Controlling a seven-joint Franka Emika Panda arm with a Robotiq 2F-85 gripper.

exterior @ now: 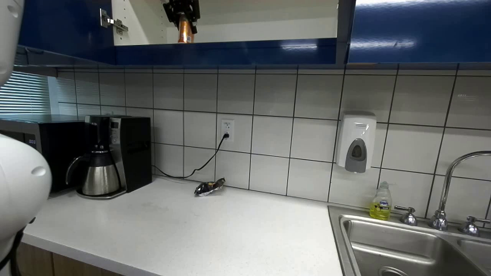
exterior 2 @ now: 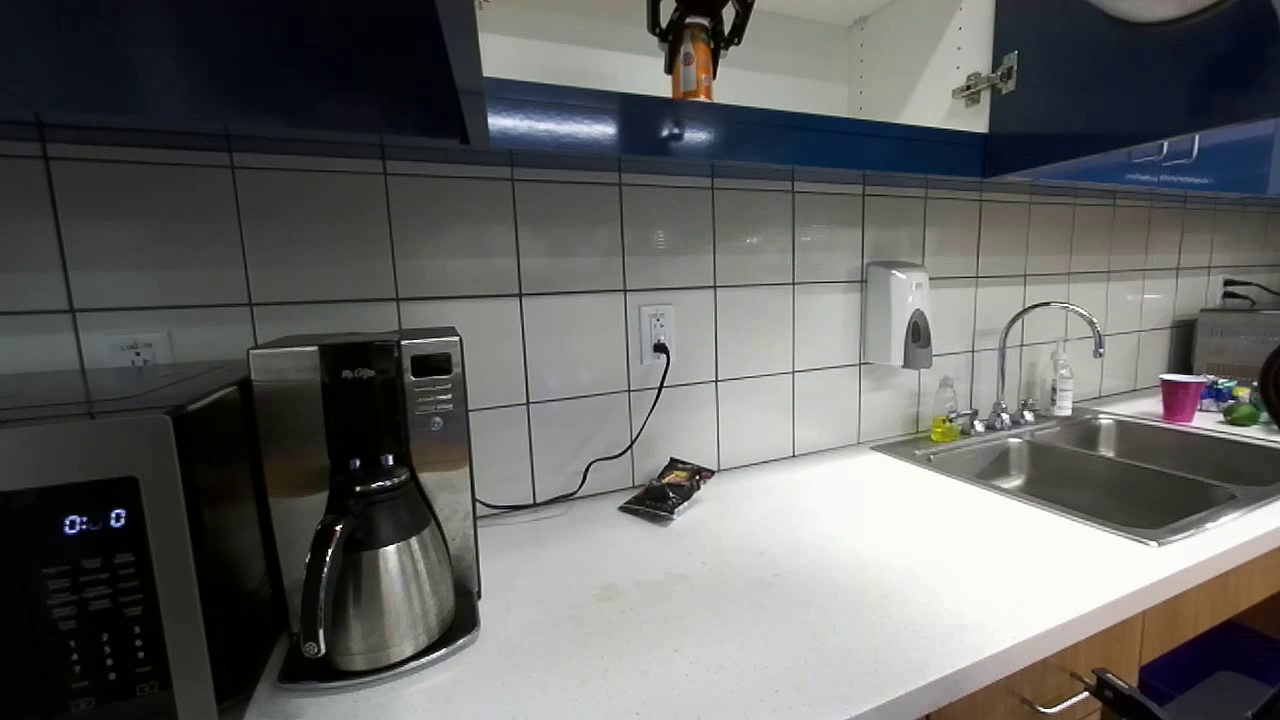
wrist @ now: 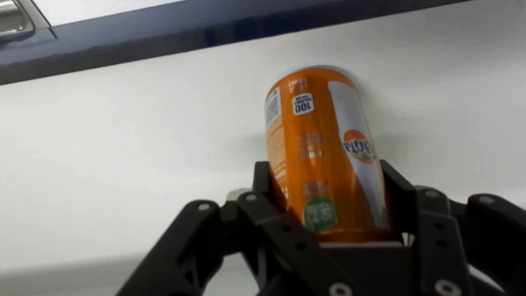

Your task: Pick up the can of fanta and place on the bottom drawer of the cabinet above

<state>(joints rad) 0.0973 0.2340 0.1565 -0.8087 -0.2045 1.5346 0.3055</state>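
The orange can of fanta point(wrist: 316, 123) stands nearly upright between my fingers in the wrist view. It also shows in both exterior views point(exterior: 185, 30) point(exterior 2: 692, 65), inside the open cabinet point(exterior: 268, 23). My gripper point(wrist: 323, 166) points down and is shut on the upper part of the can, one pad against each side. The bottom shelf point(wrist: 135, 156), a pale cream board, lies right under the can. The can's base is at or just above the board; I cannot tell if it touches. The cabinet's front rail hides the base in the exterior views.
A glossy blue rail point(exterior: 226, 53) runs along the cabinet's front edge. An open blue door point(exterior: 69, 34) hangs beside it. Below are a coffee maker point(exterior 2: 365, 500), a microwave point(exterior 2: 130, 560), a black snack bag point(exterior 2: 670, 488), a soap dispenser point(exterior: 356, 142) and a sink point(exterior: 333, 234).
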